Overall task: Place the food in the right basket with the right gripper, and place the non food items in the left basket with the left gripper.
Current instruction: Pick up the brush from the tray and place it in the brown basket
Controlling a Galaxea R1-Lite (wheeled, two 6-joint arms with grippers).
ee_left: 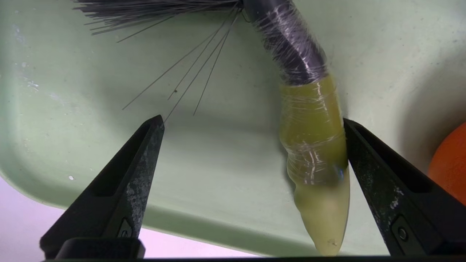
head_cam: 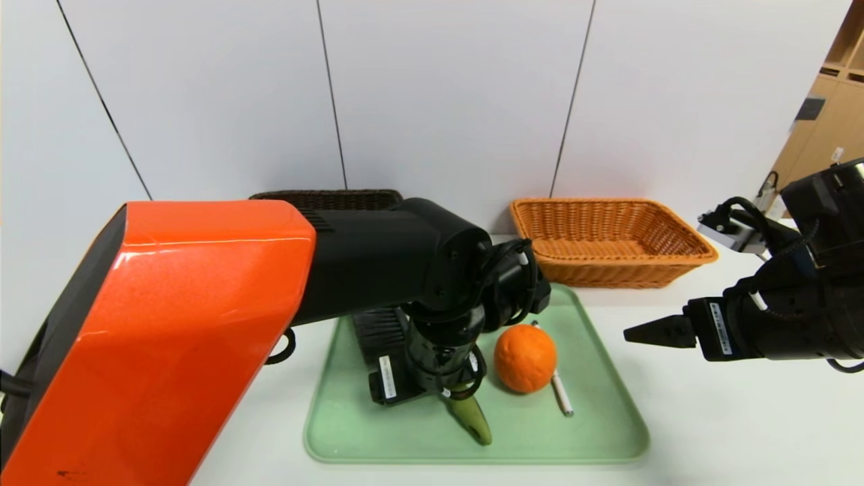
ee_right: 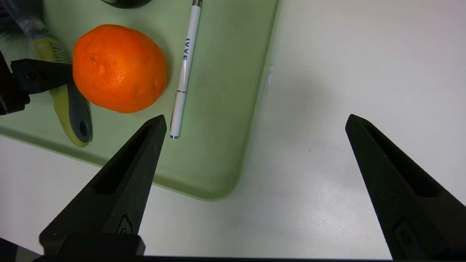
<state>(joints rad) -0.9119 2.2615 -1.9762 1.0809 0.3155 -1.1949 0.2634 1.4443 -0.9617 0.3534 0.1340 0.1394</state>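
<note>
Left tool [ee_left: 251,123], black and pointed on the orange-housed arm, points steeply down over the pale green plastic tray [head_cam: 607,432]. Its jaws are spread wide and straddle the yellow-green handle of the grey-bristled hand brush [ee_left: 313,145]. One finger [ee_left: 382,174] sits right against the handle, the other [ee_left: 134,171] stands well off; nothing is gripped yet. Likely lined up to pinch the handle, the narrowest and firmest part, rather than the bristles.

Right tool [ee_right: 255,123] is parked off the tray's right side above the white tabletop [ee_right: 346,72], jaws wide open and empty. That probably keeps it out of the left arm's way.

Brush: handle wrapped in clear film, dark collar toward the bristles, a few stray bristles splayed on the tray.

Round orange fruit with dimpled skin [head_cam: 525,358] sits on the tray just beside the brush handle. Thin white pen [head_cam: 560,393] lies just right of it. Dark brown wicker basket [head_cam: 331,199] is behind the left arm, orange-tan wicker basket [head_cam: 611,236] behind the tray; the latter looks empty.
</note>
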